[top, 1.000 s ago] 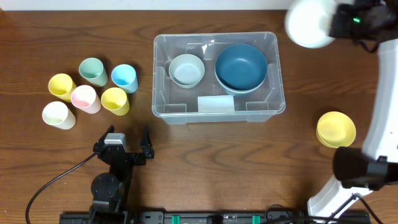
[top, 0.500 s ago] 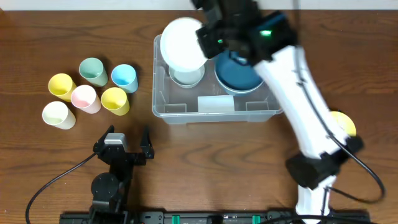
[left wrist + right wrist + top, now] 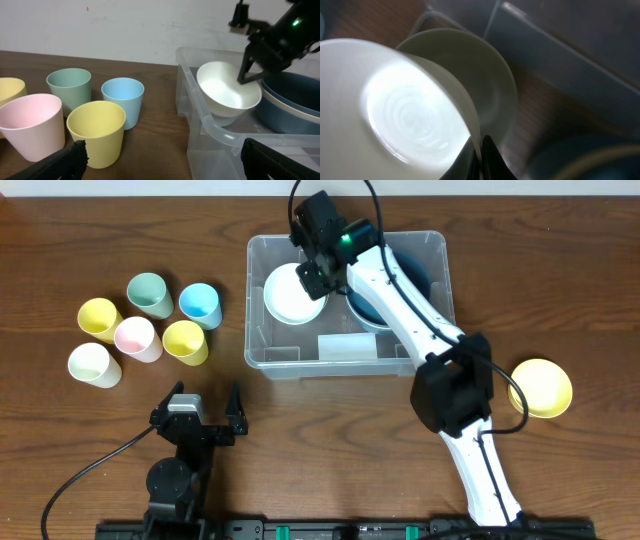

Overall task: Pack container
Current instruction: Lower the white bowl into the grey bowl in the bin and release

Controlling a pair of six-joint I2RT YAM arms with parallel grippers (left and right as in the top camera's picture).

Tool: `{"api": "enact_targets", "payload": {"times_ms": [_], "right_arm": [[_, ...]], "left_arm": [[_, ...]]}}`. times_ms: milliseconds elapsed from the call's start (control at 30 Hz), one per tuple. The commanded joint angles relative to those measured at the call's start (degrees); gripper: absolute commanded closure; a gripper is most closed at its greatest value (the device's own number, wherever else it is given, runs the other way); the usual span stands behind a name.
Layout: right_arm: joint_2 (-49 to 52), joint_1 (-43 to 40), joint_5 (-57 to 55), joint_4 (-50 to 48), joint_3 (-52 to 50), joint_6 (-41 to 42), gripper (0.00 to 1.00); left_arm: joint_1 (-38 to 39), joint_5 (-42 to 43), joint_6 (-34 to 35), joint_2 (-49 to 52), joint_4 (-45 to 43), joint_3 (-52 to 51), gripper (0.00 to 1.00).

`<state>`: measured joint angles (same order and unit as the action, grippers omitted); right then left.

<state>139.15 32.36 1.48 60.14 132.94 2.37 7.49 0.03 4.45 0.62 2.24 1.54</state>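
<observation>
From above, the right gripper point(image 3: 318, 272) reaches into the container point(image 3: 285, 358), a clear bin, over its left half. The white bowl point(image 3: 290, 295) sits right under it and slightly to its left. A blue bowl point(image 3: 425, 275) lies just to its right, mostly covered by the arm. A yellow bowl point(image 3: 540, 387) rests well off to the right, outside the bin. 6 cups point(image 3: 136, 338) cluster far to the left, just ahead of the left gripper point(image 3: 205, 402), whose jaws stand wide with nothing between them.

The left wrist view shows 5 of those cups close in front of the spread fingers, with the bin wall ahead to the right. The white bowl hangs tilted inside the bin, pinched at its rim by the right gripper.

In the right wrist view, the 2 fingers point(image 3: 494, 161) are clamped narrow on the white bowl's rim. A pale bowl point(image 3: 492, 80) shows directly beneath, hidden from above by the white one.
</observation>
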Motion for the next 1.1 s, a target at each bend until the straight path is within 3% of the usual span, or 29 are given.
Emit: {"api": "enact_targets", "payload": {"times_ms": [0,67,167,767,900,1067], "right_arm": [[1.6,-0.3,-0.8,-1.0,0.3,0.5,0.94],[1.8,-0.5,-0.8,-1.6,0.3,0.5,0.86],[1.8,-1.0,-0.8,-2.9,0.5,0.5,0.85],[1.7,-4.6,2.3,-1.0,3.1,1.2,0.93],[1.7,-4.2,4.2,1.5,5.5,0.3,0.72],[-0.6,-4.0,5.6,12.0,17.7,0.1,0.53]], "left_arm": [[-0.3,-0.6,-0.2,-0.4,1.9,-1.3,0.02],[-0.3,-0.6,-0.2,-0.4,1.9,-1.3,0.02],[-0.3,-0.6,-0.2,-0.4,1.9,-1.3,0.02],[-0.3,-0.6,-0.2,-0.4,1.9,-1.3,0.02],[-0.3,-0.6,-0.2,-0.4,1.9,-1.3,0.02],[-0.3,-0.6,-0.2,-0.4,1.9,-1.3,0.02]]}}
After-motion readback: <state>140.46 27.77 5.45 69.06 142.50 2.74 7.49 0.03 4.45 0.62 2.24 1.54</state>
